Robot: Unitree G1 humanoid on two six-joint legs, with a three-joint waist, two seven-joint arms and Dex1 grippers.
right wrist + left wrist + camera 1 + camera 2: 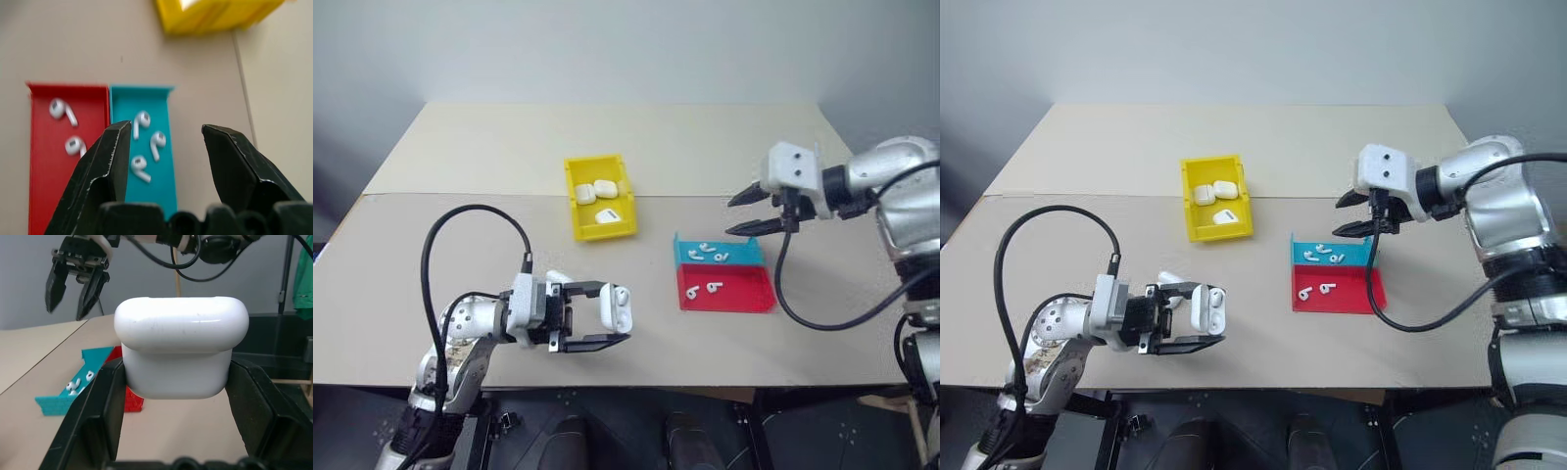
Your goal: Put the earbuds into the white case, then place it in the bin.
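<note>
You are looking down on a broad beige tabletop (460, 255) that carries everything here. Toward its middle sits the bright yellow rectangular open-top plastic bin (580, 224), and you can count three small glossy white cases (598, 191) lying inside it already.

To the right of the bin, near your right arm, lie two shallow trays side by side and touching: a shallow teal-blue plastic tray (745, 251) farther from you and a shallow red plastic tray (744, 292) nearer to you. Three tiny glossy white plastic earbuds (146, 142) with short stems rest in the blue tray, and two more rest in the red one.

Your left gripper (619, 313) hangs low over the near left part of the table, pointing toward the trays, its two black fingers pinching a small glossy white rounded-rectangle earbud case (181, 350) from both sides. In the head views that case looks to have its lid swung up; the left wrist view only shows its smooth rounded shell between the pads. Another small white piece (558, 278) lies on the table just behind that gripper; you cannot tell what it is.

Your right gripper (741, 213) hangs in the air above the blue tray, tilted down, its fingers spread apart and holding nothing.
</note>
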